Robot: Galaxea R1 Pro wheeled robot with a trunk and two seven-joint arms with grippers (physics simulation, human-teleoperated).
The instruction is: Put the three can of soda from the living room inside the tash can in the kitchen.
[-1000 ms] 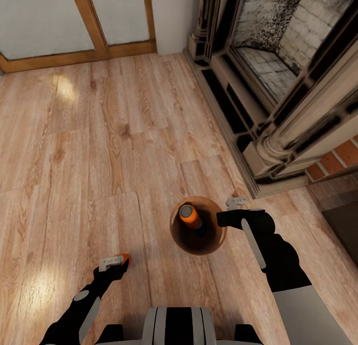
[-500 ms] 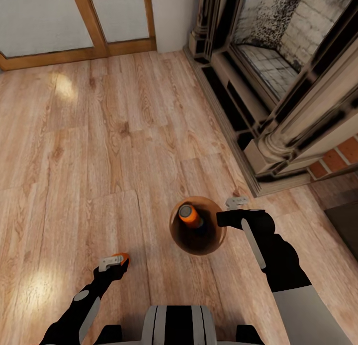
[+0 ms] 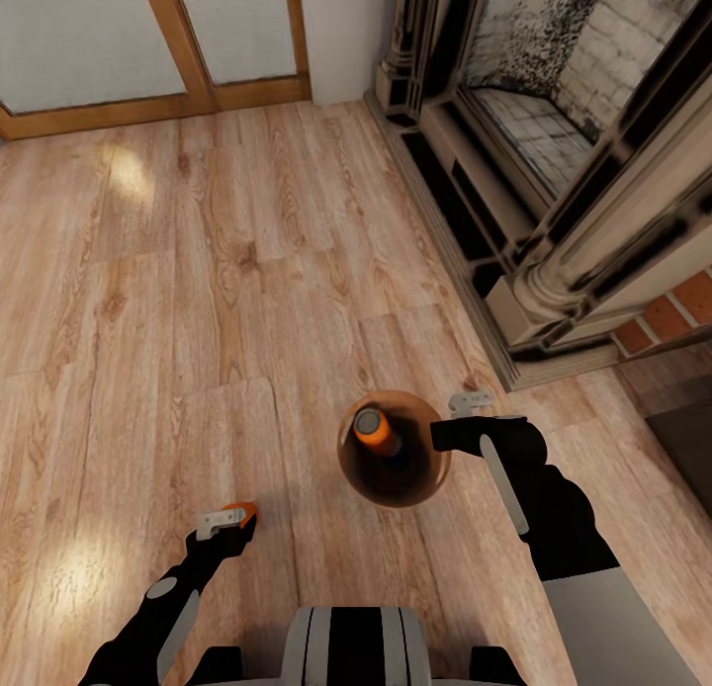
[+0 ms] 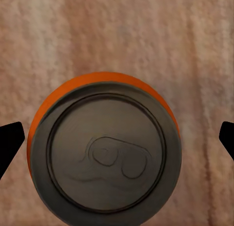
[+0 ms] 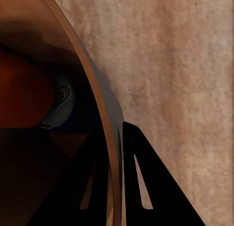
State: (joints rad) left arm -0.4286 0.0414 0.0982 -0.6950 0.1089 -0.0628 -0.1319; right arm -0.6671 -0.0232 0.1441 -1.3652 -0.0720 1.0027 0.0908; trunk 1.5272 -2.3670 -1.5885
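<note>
While hidden overhead, grey can top (image 4: 109, 155) between left pincer (image 4: 117, 138) tips; right pincer (image 5: 114, 177) pinching bin wall (image 5: 92, 89).

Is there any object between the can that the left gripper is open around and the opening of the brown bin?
Nothing visible stands between them. The left gripper is open around a soda can on bare wood floor. The brown bin, carried at its rim by the right gripper, is open on top, with two cans already inside, one leaning.

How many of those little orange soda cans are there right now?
3. Two cans are inside the brown bin that the right gripper grips by its rim. The other can is between the left gripper's open fingers. More could lie hidden deeper in the bin.
</note>
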